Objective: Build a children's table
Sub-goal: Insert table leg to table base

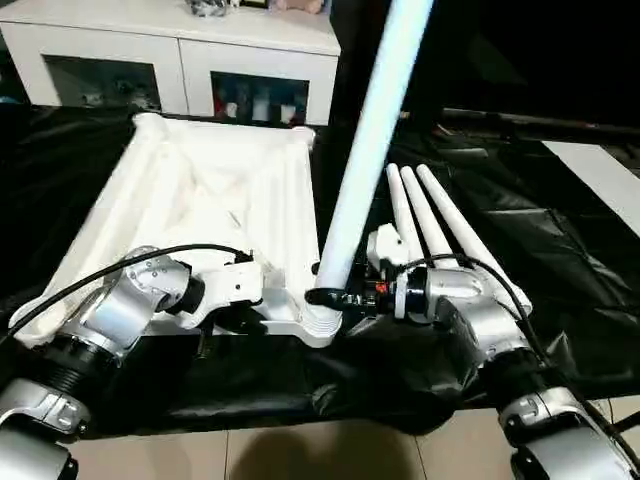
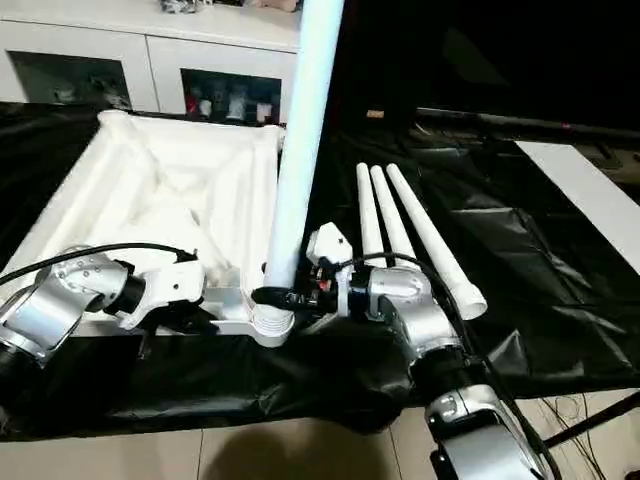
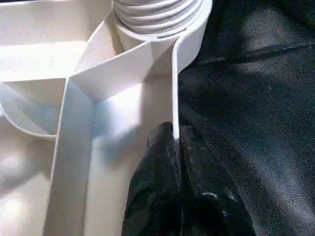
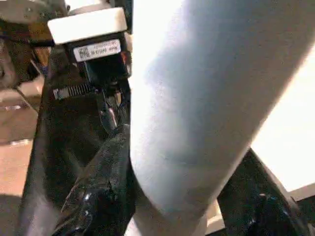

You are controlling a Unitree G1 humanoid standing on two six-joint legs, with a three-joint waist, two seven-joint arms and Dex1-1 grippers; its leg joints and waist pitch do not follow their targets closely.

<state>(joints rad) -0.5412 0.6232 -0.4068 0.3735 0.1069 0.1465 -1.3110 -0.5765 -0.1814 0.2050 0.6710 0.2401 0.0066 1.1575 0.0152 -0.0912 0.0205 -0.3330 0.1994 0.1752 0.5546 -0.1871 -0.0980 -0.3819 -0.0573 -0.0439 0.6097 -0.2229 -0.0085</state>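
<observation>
The children's table is in pieces on a black cloth. Its white tabletop [image 1: 200, 190] lies underside up, ribs showing. One long white leg [image 1: 365, 150] stands nearly upright in the near right corner socket [image 1: 322, 320], leaning slightly. My right gripper [image 1: 328, 297] is shut on this leg just above the socket, one black finger [image 4: 106, 187] on each side of the tube. My left gripper [image 3: 175, 147] is shut on the tabletop's thin near rim, close to that same threaded socket [image 3: 157, 19]. Three more legs [image 1: 430, 225] lie side by side to the right of the tabletop.
A white glass-door cabinet [image 1: 180, 60] stands behind the work. The black cloth [image 1: 560, 260] spreads wrinkled to the right, with a white board [image 1: 605, 175] at its far right edge. Tiled floor [image 1: 330, 450] shows along the near edge.
</observation>
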